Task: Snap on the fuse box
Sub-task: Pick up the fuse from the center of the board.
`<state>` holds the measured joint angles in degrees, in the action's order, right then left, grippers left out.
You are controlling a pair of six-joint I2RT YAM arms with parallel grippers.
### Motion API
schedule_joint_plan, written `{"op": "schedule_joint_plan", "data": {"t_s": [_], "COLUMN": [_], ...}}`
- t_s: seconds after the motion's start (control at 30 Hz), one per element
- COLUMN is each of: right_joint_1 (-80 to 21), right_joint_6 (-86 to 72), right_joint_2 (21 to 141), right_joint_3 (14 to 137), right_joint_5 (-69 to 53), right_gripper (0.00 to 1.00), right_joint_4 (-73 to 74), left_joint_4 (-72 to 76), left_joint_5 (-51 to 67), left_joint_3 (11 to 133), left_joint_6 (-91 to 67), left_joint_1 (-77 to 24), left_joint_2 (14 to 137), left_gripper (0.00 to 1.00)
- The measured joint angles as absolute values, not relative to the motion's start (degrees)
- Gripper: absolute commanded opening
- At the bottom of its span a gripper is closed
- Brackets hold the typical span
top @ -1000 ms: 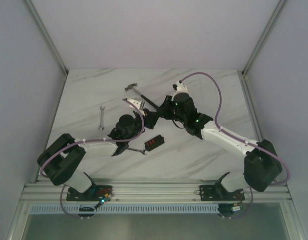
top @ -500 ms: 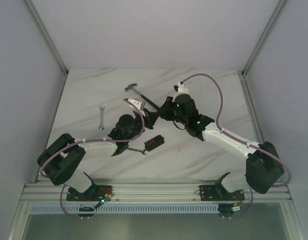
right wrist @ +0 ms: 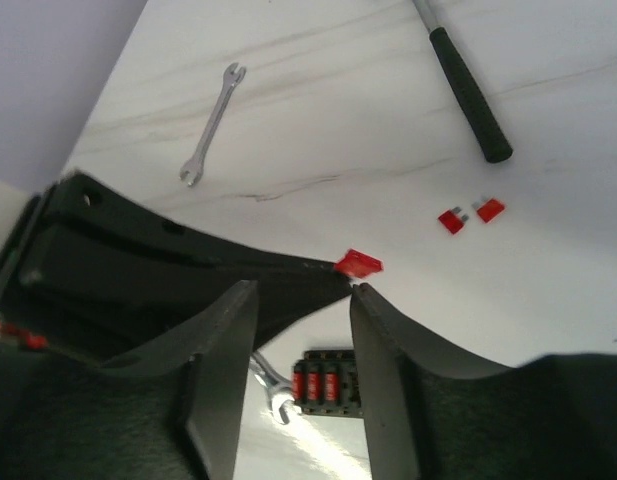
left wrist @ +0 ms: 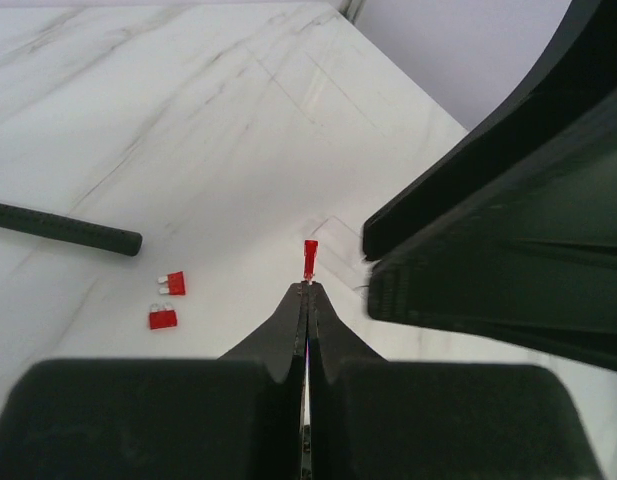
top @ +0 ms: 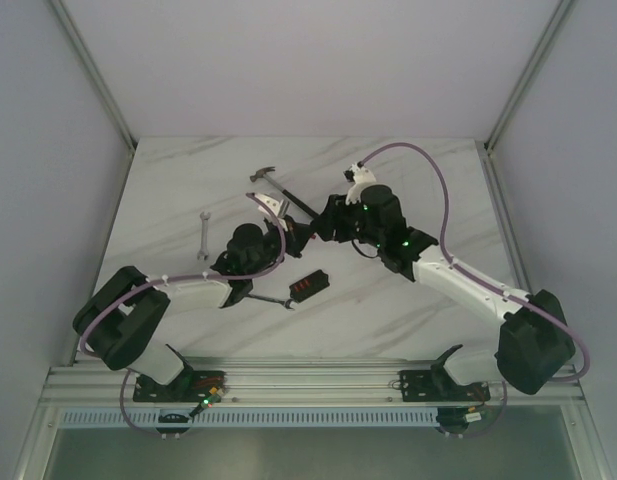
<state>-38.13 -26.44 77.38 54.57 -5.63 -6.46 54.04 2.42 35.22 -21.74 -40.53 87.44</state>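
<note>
The fuse box (top: 308, 285) is a small black box with red fuses in its top, lying on the table below both grippers; it also shows in the right wrist view (right wrist: 333, 382). My left gripper (top: 299, 238) is shut on a small red fuse (left wrist: 310, 257), which sticks out of its tips (left wrist: 308, 288). In the right wrist view the fuse (right wrist: 358, 264) sits at the tip of the left fingers. My right gripper (right wrist: 300, 295) is open and empty, its fingers (right wrist: 386, 360) on either side of the left gripper's tip, above the box. It also shows in the top view (top: 319, 228).
Two loose red fuses (right wrist: 450, 220) (right wrist: 490, 209) lie on the marble near the hammer's black handle (right wrist: 470, 95). A hammer (top: 278, 185) lies at the back. One wrench (top: 202, 236) lies to the left; another (right wrist: 273, 385) lies against the fuse box.
Both grippers have stayed close together above the fuse box. The right arm's elbow has swung slightly right and the left wrist has shifted slightly up-left. The fuse box has not moved.
</note>
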Motion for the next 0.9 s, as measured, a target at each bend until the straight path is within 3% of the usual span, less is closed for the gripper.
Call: {"op": "schedule_joint_plan", "data": {"t_s": [0.33,0.6,0.9], "right_joint_1": [-28.4,-25.4,-24.7], "right_joint_6": [-10.4,-1.8,4.2], "right_joint_2": [76.6,75.0,71.1], "right_joint_3": [54.6,54.8,54.9], "right_joint_5": [-26.6,-41.1,-50.8], "right_gripper": [0.57,0.55,0.49], "right_joint_4": [-4.3,-3.9,-3.2], "left_joint_4": [52.0,46.7,46.0], "left_joint_5": [19.2,33.1,41.1], "left_joint_3": [35.2,37.2,38.4], "left_joint_6": [-20.1,-18.4,-18.8], "left_joint_1": [-32.8,-31.5,-31.5], "left_joint_2": [84.5,81.2,76.7], "left_gripper": [0.0,0.0,0.0]}}
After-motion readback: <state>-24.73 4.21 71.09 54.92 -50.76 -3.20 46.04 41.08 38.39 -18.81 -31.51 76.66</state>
